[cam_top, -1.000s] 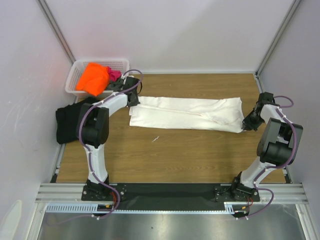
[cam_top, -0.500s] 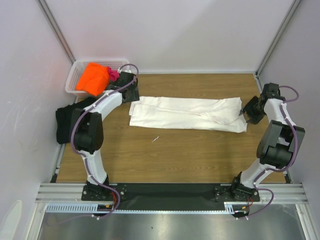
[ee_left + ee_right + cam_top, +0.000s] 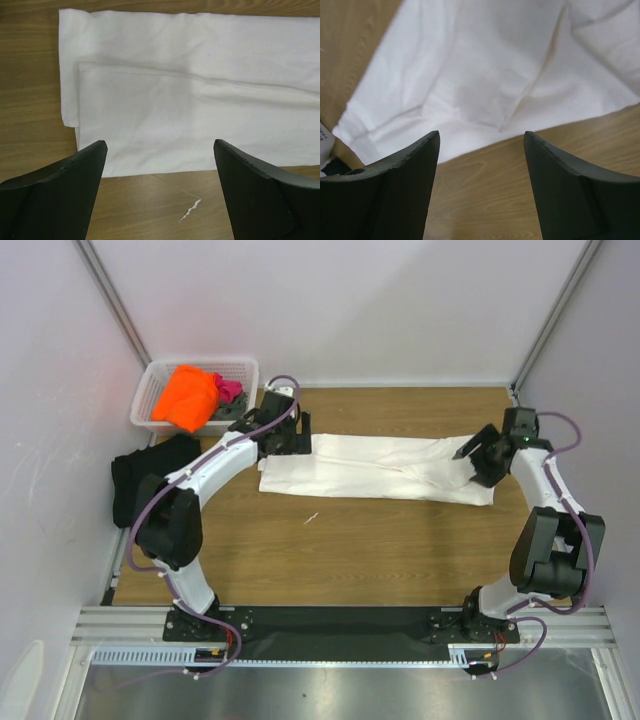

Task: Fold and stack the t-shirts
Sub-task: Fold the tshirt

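A large white t-shirt (image 3: pixel 375 468) lies folded into a long flat strip across the wooden table (image 3: pixel 400 550). My left gripper (image 3: pixel 292 443) hangs open over its left end. In the left wrist view the white t-shirt (image 3: pixel 200 100) fills the top, and the left gripper (image 3: pixel 160 145) holds nothing. My right gripper (image 3: pixel 472 454) hangs open over the right end. The right wrist view shows the white t-shirt (image 3: pixel 485 75) beyond the empty right gripper (image 3: pixel 481 135). A black t-shirt (image 3: pixel 135 482) lies at the table's left edge.
A white lattice basket (image 3: pixel 243 368) at the back left holds an orange t-shirt (image 3: pixel 188 395) and a pink one (image 3: pixel 229 389). A small white scrap (image 3: pixel 311 517) lies on the wood in front of the white shirt. Frame posts stand at the back corners.
Both grippers were shut at the white shirt's ends and have opened, letting go. Each has risen and moved inward over the shirt, which lies flat.
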You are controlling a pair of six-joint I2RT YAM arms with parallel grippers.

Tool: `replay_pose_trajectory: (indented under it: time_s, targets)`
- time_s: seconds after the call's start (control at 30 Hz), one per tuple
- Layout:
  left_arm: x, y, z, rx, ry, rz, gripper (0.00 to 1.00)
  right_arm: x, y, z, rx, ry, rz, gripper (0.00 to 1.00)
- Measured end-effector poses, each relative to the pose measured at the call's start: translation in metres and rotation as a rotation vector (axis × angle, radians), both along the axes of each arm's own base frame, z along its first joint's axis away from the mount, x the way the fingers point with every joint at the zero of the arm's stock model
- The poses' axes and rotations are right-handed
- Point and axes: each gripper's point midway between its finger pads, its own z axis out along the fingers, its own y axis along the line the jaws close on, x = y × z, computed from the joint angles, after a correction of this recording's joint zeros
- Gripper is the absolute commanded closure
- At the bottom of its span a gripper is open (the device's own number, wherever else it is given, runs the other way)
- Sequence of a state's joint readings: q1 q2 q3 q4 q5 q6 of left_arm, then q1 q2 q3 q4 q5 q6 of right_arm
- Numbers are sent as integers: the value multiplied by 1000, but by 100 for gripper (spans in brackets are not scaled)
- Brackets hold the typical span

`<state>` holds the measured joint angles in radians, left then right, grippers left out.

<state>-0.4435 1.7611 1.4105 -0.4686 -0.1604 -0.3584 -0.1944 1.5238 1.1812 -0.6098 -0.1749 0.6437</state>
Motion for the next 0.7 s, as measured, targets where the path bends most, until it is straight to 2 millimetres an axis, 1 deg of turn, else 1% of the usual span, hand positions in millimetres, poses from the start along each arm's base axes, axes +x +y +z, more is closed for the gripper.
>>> replay_pose_trajectory:
  time_s: [0.07,0.13,0.17,0.2,0.3,0.43,0.57,0.7]
  targets:
    - [-5,-3,-3,-10,16,-8,5,-13,14,-23,31,57,-2,30]
    - [-10,-2,-6,-13,26,-9,5,-24,23,-40,52,106,-4,34]
    - [-12,-2,-7,-17,32,-10,5,-27,26,-46,58,121,-6,35]
    - [-14,-1,-9,-17,38,-9,5,-28,28,-49,63,128,-10,40]
    - [-19,0,-12,-15,48,-10,5,-22,29,-53,66,113,-17,47]
    - [-22,2,-13,-12,52,-10,5,-12,27,-52,59,78,-25,51]
    - [-23,3,-12,-14,49,-10,5,-7,28,-59,52,77,-23,54]
    - [-24,3,-10,-14,48,-11,5,-5,32,-68,47,92,-14,53]
